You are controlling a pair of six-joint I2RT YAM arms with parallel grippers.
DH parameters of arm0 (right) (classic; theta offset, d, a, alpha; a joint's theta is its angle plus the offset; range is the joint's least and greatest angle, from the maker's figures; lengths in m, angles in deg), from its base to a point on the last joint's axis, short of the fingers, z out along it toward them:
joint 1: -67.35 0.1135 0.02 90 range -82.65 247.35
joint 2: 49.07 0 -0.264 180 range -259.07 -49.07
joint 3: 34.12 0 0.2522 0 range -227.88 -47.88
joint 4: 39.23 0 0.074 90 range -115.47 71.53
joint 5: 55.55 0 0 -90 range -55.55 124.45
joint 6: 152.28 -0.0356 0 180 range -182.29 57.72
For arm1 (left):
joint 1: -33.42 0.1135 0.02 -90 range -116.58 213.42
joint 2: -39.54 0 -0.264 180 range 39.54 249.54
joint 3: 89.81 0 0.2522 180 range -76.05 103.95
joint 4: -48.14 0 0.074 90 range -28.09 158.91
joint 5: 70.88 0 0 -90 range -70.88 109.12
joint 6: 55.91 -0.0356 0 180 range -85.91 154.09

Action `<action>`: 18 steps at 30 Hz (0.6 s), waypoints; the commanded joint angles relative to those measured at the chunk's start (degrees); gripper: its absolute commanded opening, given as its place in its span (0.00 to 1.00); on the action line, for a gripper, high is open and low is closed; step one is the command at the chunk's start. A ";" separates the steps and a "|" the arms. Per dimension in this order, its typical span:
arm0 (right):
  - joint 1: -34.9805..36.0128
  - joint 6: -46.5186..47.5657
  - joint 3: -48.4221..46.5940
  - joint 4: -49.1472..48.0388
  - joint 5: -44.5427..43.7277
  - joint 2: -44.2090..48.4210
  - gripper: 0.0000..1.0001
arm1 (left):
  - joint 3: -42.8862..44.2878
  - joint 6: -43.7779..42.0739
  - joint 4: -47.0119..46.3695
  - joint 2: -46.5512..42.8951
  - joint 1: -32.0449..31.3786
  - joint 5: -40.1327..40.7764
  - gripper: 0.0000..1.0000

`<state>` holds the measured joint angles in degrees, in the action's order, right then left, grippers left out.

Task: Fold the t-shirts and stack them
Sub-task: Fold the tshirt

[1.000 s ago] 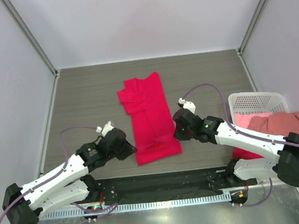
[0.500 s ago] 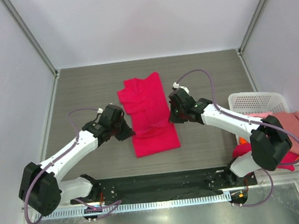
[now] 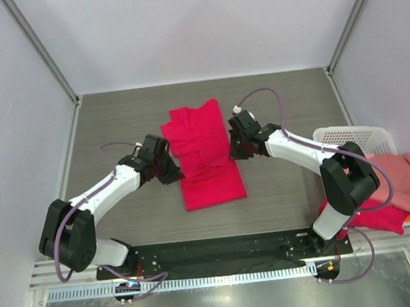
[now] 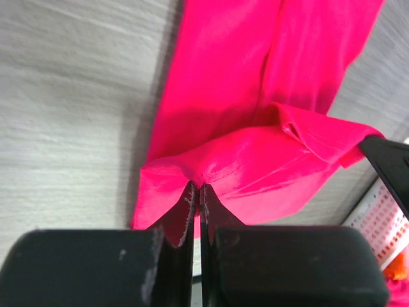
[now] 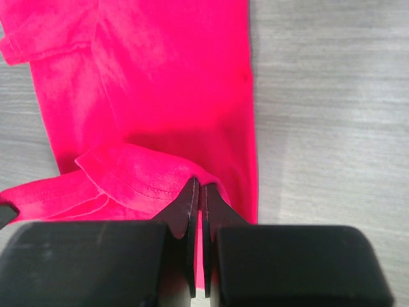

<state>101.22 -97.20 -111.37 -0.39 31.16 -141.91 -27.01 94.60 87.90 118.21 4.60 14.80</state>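
Observation:
A crimson-red t-shirt (image 3: 203, 152) lies folded into a long strip in the middle of the table. My left gripper (image 3: 173, 175) is shut on the strip's near-left hem corner (image 4: 195, 180). My right gripper (image 3: 232, 153) is shut on the near-right hem corner (image 5: 199, 179). Both hold the near end lifted and doubled back over the strip, so the hem hangs between the two grippers. More shirts, salmon-pink (image 3: 400, 178) and red (image 3: 371, 216), with a bit of orange, are heaped in and over the basket at the right.
A white perforated basket (image 3: 349, 138) stands at the table's right edge, and its rim shows in the left wrist view (image 4: 383, 214). Grey walls and metal posts close the table at the back and sides. The black arm mount runs along the near edge.
Both grippers have carried the shirt's near hem away from me, toward the far end. The strip's near end now lies doubled over and the visible strip is shorter.

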 commanded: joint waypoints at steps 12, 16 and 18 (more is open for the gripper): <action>-1.44 -0.41 3.88 -10.49 -4.18 4.75 0.78 | 0.46 -6.46 -9.56 2.03 5.79 -2.19 1.00; -1.26 -0.85 12.04 -10.40 0.72 13.36 0.74 | -5.69 -5.41 -9.30 -5.08 4.65 -2.98 1.00; -1.26 -0.94 14.60 -9.53 2.49 15.31 0.68 | -10.09 -3.83 -9.30 -7.82 2.29 -3.15 0.97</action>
<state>99.97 -97.14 -99.45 -8.22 30.66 -130.63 -33.22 90.27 79.49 114.67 9.23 13.06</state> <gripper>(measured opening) 0.707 0.975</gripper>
